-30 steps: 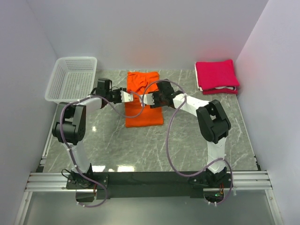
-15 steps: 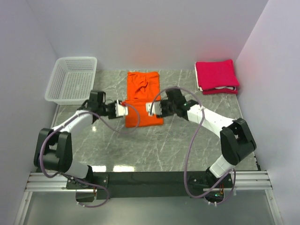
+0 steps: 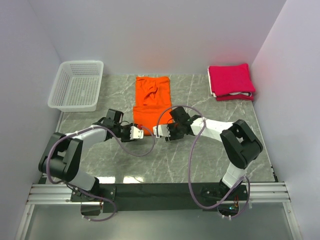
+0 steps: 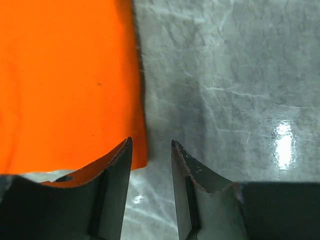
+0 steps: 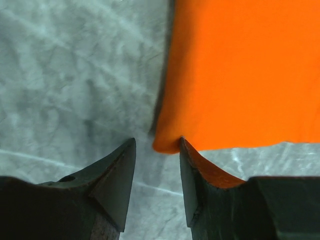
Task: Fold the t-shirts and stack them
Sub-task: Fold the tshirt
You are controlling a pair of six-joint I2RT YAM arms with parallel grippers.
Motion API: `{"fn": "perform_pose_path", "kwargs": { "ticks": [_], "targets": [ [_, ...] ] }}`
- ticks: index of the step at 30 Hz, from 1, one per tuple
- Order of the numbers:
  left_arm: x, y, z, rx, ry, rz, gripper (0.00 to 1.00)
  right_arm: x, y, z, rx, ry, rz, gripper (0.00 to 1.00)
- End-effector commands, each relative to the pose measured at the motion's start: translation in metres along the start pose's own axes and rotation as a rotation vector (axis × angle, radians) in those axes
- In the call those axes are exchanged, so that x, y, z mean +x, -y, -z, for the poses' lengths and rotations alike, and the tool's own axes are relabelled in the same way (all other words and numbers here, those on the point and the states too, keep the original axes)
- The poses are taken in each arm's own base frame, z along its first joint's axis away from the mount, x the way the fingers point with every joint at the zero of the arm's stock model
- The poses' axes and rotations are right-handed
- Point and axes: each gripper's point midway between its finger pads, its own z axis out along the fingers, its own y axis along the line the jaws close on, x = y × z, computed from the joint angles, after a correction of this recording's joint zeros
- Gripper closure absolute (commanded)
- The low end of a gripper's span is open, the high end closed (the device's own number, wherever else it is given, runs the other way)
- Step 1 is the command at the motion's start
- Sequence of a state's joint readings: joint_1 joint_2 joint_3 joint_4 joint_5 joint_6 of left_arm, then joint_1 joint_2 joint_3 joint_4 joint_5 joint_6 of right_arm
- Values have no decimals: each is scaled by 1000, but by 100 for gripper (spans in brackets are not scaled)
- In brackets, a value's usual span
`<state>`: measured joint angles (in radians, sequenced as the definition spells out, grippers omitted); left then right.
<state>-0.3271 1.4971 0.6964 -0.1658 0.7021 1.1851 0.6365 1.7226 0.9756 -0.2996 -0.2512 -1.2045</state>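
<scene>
Grey marble-patterned stone, glossy enough to throw back the overhead lights, makes up the worktop (image 3: pixel 210 155). Plain pale walls (image 3: pixel 165 35) close it in on the far, left and right sides, and an aluminium rail (image 3: pixel 160 192) runs along the near edge, where both arms are bolted.

Laid flat from the middle of the far edge towards the worktop's centre is the orange t-shirt (image 3: pixel 152 97), folded into a long rectangle with some rumpling near its far end. A white plastic mesh basket (image 3: pixel 82 63) sits at the far left corner. At the far right corner lies a stack of crimson-pink t-shirts (image 3: pixel 231 79), folded flat, with a white layer showing along its near side.

Both arms reach inward and low to the orange t-shirt's near edge. The left gripper (image 4: pixel 151 145) has its jaws narrowly apart with a near corner of the cloth reaching in between them, and one finger (image 4: pixel 117 175) meets it. The right gripper (image 5: pixel 157 142) is likewise parted a little, nothing clamped, the other near corner touching the tip of one finger (image 5: pixel 200 165).
</scene>
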Motion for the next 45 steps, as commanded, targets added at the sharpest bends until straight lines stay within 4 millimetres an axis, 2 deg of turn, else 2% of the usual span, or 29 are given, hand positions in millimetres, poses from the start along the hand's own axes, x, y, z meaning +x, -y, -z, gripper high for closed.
{"fn": "perform_pose_path", "kwargs": {
  "ticks": [1,5,8,12,14,19,25,30,37,39,43,45],
  "targets": [
    [1,-15,-6,-16,-18,-25,58,-6,14,-5,27,9,-5,53],
    [9,-12,-7,-12,-40,-36,57,-3,13,-9,25,-1,-3,55],
    [17,-7,-9,-1,-65,-51,58,0,11,-10,18,-8,-2,64],
    [27,-8,-13,-13,-94,-35,61,2,9,-12,12,-16,-9,93],
    [27,-10,-14,-15,-93,-30,62,2,9,-11,16,-18,-11,100],
    [18,-15,-10,-28,-71,-52,62,0,11,-10,16,-14,-9,100],
    [-1,-23,4,-47,-40,-73,59,-3,13,-7,15,-4,-12,100],
    [6,-27,7,-60,-52,-81,58,-1,11,-7,11,-6,-14,100],
    [21,-21,-6,-4,-73,-61,59,0,10,-9,5,-11,-20,100],
    [22,-23,-7,-3,-75,-63,62,-1,11,-8,6,-10,-23,100],
    [20,-16,-4,27,-72,-56,82,-4,14,-4,14,-1,-34,100],
    [17,-12,-3,38,-63,-58,87,-8,15,1,21,14,-43,100]
  ]
}}
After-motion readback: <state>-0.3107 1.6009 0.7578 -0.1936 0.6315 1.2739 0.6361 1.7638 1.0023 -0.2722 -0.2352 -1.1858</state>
